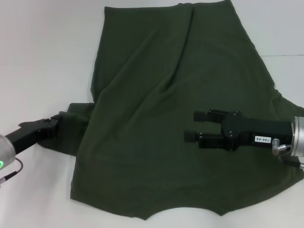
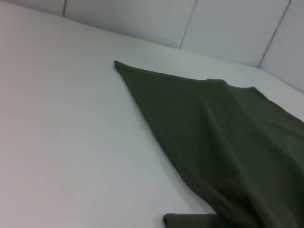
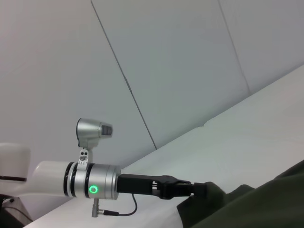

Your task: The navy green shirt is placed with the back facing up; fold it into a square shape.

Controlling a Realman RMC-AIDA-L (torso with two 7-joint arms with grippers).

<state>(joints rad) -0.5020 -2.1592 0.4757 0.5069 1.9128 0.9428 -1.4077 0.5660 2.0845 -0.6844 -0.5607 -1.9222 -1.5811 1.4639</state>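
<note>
My working surface is a plain white matte table [image 1: 38, 57], backed by pale wall panels [image 3: 180, 71] with thin dark seams. The navy green shirt [image 1: 166, 118] lies spread across the middle and right of the table: soft, matte, unprinted fabric, thrown into long shallow creases running diagonally. Its outline is irregular, with a curved edge nearest me and a bunched fold poking out on its left side. My left gripper [image 1: 59, 124] sits low at that fold, black jaws closed on the cloth; the right wrist view shows the same pinch from across the table. My right gripper [image 1: 195, 126] hovers over the shirt's right half, jaws apart, holding nothing. The left wrist view shows the shirt tapering to a flat pointed corner.
</note>
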